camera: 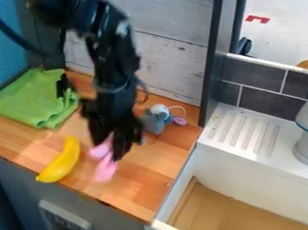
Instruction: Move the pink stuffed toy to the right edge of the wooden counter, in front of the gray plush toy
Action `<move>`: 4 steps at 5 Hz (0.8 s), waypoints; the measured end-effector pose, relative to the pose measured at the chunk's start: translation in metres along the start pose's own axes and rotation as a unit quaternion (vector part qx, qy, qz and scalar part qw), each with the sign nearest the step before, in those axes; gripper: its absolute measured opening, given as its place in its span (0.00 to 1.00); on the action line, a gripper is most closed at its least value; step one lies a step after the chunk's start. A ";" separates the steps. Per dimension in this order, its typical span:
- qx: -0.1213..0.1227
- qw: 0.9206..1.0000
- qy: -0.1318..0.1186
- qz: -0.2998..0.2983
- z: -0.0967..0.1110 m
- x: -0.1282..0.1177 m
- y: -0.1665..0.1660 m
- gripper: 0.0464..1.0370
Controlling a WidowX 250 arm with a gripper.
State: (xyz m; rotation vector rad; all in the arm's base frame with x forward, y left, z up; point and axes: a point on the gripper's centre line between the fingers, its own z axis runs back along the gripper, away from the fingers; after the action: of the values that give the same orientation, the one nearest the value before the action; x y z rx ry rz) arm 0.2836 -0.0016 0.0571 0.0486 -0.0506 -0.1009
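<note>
White sink basin [254, 192] with a wood-toned floor occupied the lower right of the frame; beside it, at lower left, stood a grey cabinet front [122, 218] with a pale panel [66, 223]. Black gripper [112, 149] hung left of centre, over the wooden worktop [152, 169], right at a pink item [106, 170]. Upper part of the pink item lay against the jaws, lower part showed below them. Jaw state: could not be told, blurred; grip on the item unconfirmed.

Yellow banana [60, 163]: just left of the pink item, near the worktop's front edge. Green cloth [32, 101]: rumpled, at left. Grey-blue plush toy [155, 120] with a pale loop [178, 109]: behind and right of the gripper. Ribbed drainboard [246, 135]: right of centre. White vessel [307, 147], blue line around it: at the right edge, upright.
</note>
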 end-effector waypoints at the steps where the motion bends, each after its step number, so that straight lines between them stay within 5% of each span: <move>1: -0.031 0.999 -0.036 -0.020 0.020 0.020 -0.024 0.47; 2: -0.053 0.997 -0.036 -0.032 0.023 0.039 -0.047 0.46; 4: -0.049 0.998 0.035 -0.020 -0.020 0.060 -0.055 0.46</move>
State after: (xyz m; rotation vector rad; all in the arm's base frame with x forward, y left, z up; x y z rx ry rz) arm 0.3383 -0.0615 0.0374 -0.0456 0.0249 -0.1417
